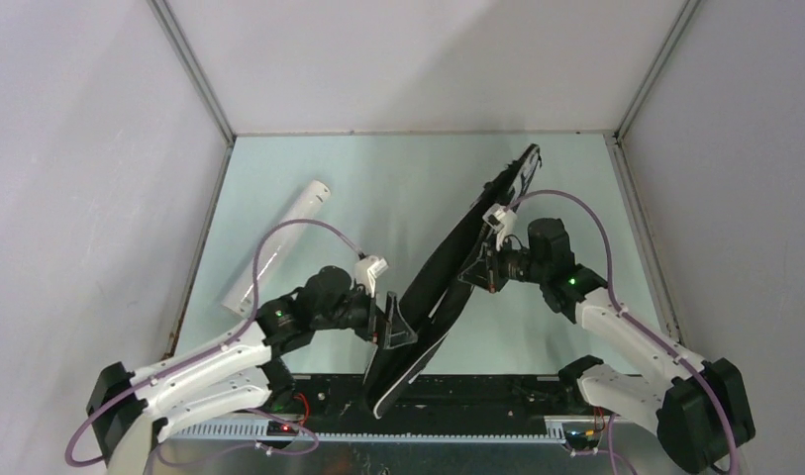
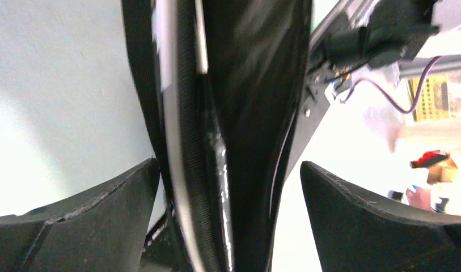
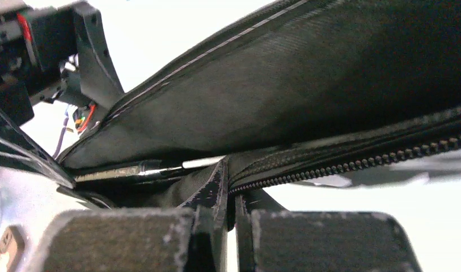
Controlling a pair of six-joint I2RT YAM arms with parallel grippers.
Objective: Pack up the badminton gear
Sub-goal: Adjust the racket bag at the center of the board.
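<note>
The black racket bag (image 1: 446, 269) stands on its edge, running diagonally from the table's near edge to the far right. My right gripper (image 1: 480, 265) is shut on the bag's fabric (image 3: 231, 190) beside the zipper (image 3: 352, 165), holding it up. My left gripper (image 1: 402, 331) is open and straddles the bag's lower part (image 2: 245, 113), with one finger (image 2: 97, 215) on each side and not pinching. A racket handle (image 2: 170, 130) shows inside the bag's opening, and a silver shaft (image 3: 202, 163) shows in the right wrist view. The white tube (image 1: 276, 242) lies at the left. No shuttlecocks are in view.
Grey enclosure walls (image 1: 81, 198) close in the table on the left, right and far side. A black rail (image 1: 497, 394) runs along the near edge between the arm bases. The pale green tabletop (image 1: 398, 188) lies bare between the tube and the bag.
</note>
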